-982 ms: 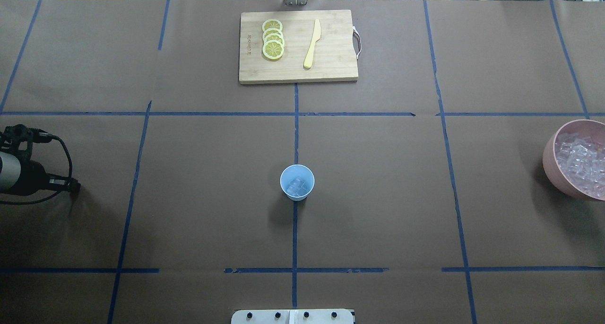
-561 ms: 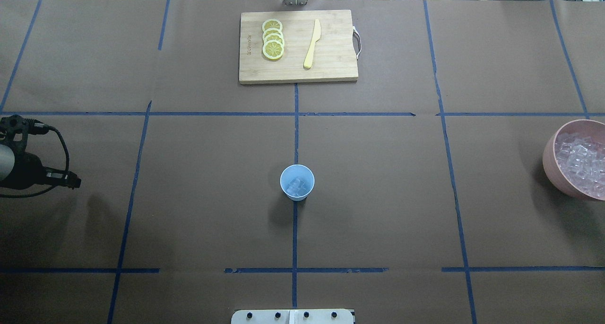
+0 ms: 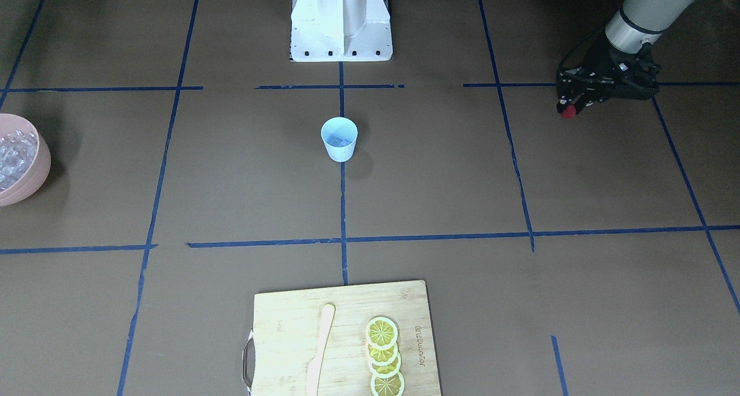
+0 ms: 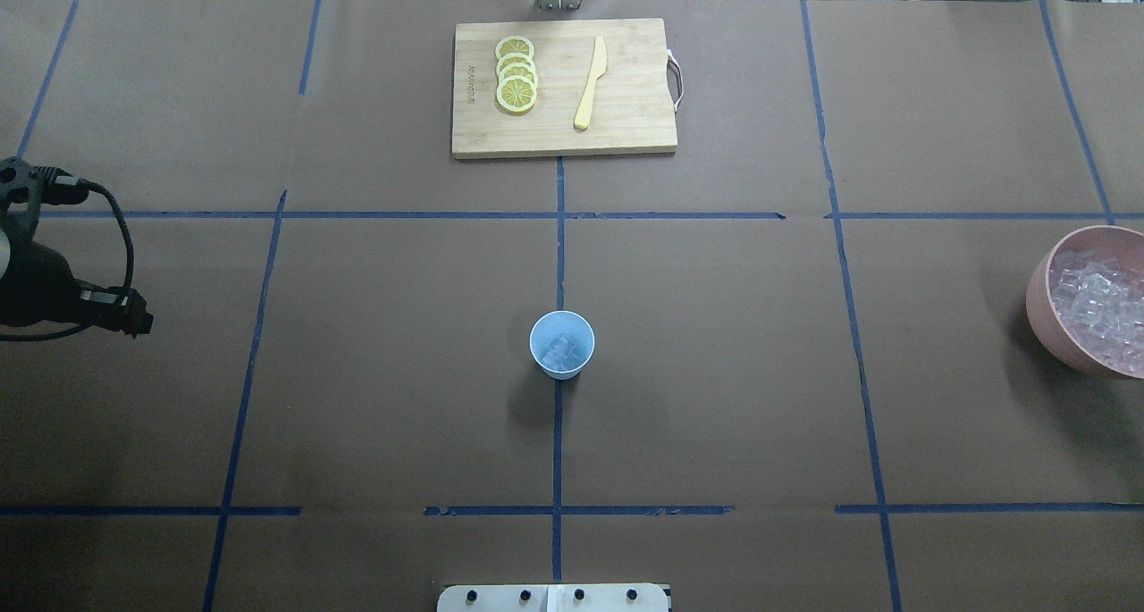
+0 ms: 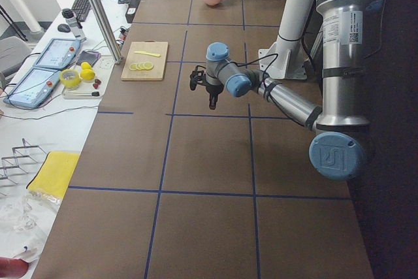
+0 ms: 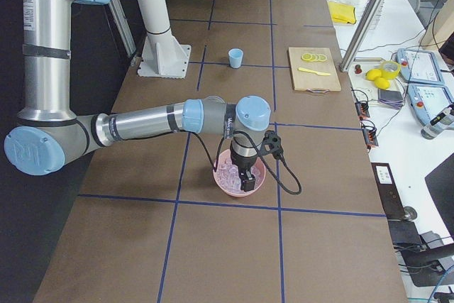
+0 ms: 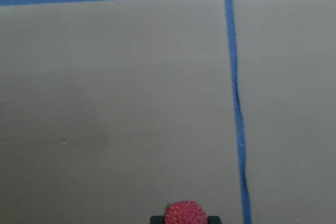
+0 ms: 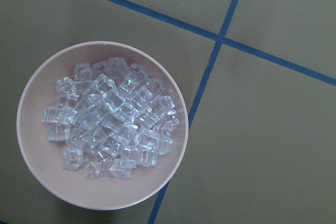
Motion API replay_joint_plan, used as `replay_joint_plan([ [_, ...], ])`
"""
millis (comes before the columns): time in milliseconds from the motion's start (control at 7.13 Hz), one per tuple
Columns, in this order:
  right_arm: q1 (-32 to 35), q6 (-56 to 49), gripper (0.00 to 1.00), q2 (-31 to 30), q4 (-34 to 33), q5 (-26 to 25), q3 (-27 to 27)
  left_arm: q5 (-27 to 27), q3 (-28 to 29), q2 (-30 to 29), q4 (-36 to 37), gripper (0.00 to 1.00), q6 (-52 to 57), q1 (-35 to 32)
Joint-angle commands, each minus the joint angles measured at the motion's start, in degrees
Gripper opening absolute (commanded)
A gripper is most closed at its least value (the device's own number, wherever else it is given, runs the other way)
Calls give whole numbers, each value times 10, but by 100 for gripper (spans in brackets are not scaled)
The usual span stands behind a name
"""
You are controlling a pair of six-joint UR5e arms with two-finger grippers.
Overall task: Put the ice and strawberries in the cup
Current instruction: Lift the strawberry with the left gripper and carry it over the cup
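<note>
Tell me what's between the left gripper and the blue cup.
Nothing: the front-facing view shows only bare table and a blue tape line between the left gripper, holding the strawberry, and the cup.

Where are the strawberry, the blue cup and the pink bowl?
strawberry [image 7: 185, 213], left wrist view, its red body.
cup [image 3: 339, 151], front-facing view, its outer wall.
pink bowl [image 8: 30, 148], right wrist view, its bare inner wall.

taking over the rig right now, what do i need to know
Left gripper: jaws shut on the strawberry, well off to one side of the cup.
Right gripper: over the pink bowl of ice; open or shut, cannot tell.
Done: a few ice cubes lie in the cup.
Left: bring the strawberry over the cup and drop it in; add more ice if needed.
</note>
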Motion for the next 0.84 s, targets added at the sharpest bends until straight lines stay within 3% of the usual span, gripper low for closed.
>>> replay_joint_plan([
  [0,0,7,99,1,0,0,1,27,-17,-144,153,0,-4,21],
  [140,-1,20,99,2,0,0,2,68,-15,-221,238,0,-14,73],
  [281,-1,23,99,2,3,0,2,107,3,-285,277,0,-67,135],
  [701,-1,23,99,2,3,0,2,138,136,-455,276,0,-183,185],
])
